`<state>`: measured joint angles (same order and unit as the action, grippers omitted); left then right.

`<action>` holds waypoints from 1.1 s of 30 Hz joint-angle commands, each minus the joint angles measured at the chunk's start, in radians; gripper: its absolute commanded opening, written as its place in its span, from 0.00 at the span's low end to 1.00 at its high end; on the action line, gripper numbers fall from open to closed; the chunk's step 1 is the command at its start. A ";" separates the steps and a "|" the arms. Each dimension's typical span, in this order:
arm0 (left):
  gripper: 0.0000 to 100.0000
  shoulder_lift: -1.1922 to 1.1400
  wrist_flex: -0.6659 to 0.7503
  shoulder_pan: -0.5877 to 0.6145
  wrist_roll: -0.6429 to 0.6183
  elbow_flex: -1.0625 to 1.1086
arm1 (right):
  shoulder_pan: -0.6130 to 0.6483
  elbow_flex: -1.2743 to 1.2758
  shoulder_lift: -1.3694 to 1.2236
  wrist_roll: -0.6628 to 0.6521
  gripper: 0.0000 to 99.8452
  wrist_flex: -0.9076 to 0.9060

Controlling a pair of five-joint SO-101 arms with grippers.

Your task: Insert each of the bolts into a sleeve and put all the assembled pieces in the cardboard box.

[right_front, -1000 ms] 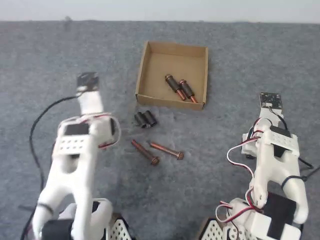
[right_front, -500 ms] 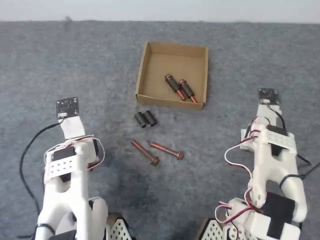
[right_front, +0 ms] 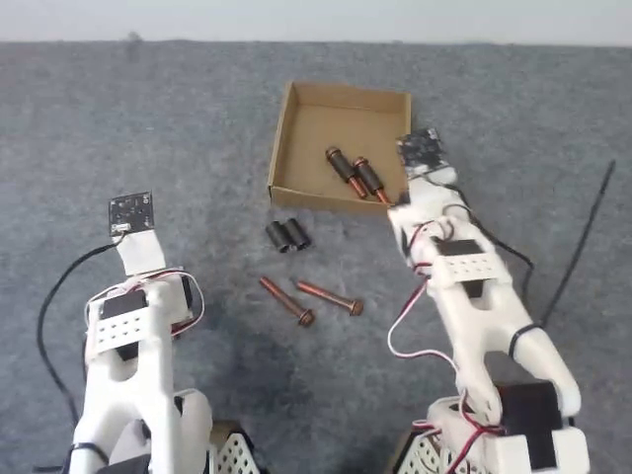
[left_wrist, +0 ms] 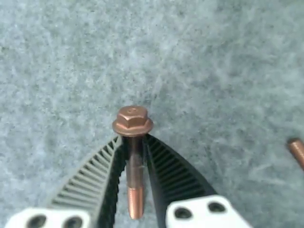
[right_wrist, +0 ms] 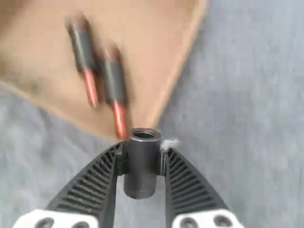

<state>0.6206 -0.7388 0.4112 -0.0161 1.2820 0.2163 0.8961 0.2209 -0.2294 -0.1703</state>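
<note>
Carpet (right_front: 148, 109), grey, covers the table; the left gripper (left_wrist: 133, 140) pinches a copper bolt (left_wrist: 132, 121) by its shank, the head poking past the fingertips, over bare carpet at the near left; the right gripper (right_wrist: 142, 149) is clamped on a dark sleeve (right_wrist: 141, 166), open end outward, just beside the near right corner of the cardboard box (right_front: 308, 133); two assembled pieces (right_front: 346, 170) lie inside the box toward its right wall; two loose sleeves (right_front: 287, 235) sit touching each other on the carpet just in front of the box; two loose bolts (right_front: 284, 299) lie nearer still, between the arms.
</note>
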 commanded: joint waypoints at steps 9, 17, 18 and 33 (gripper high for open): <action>0.01 0.044 0.026 0.003 0.011 -0.005 | 0.124 -0.044 -0.094 -0.011 0.01 0.615; 0.01 0.044 0.028 0.003 0.011 -0.005 | 0.179 -0.048 -0.321 -0.014 0.01 1.061; 0.01 0.044 0.028 0.002 0.011 -0.005 | 0.183 -0.048 -0.343 -0.014 0.01 1.106; 0.01 0.044 0.029 -0.002 0.012 -0.005 | 0.225 0.183 -0.526 -0.008 0.01 1.580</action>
<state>0.6222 -0.7388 0.4097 -0.0161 1.2820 0.4158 1.0510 -0.3314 -0.2294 1.3518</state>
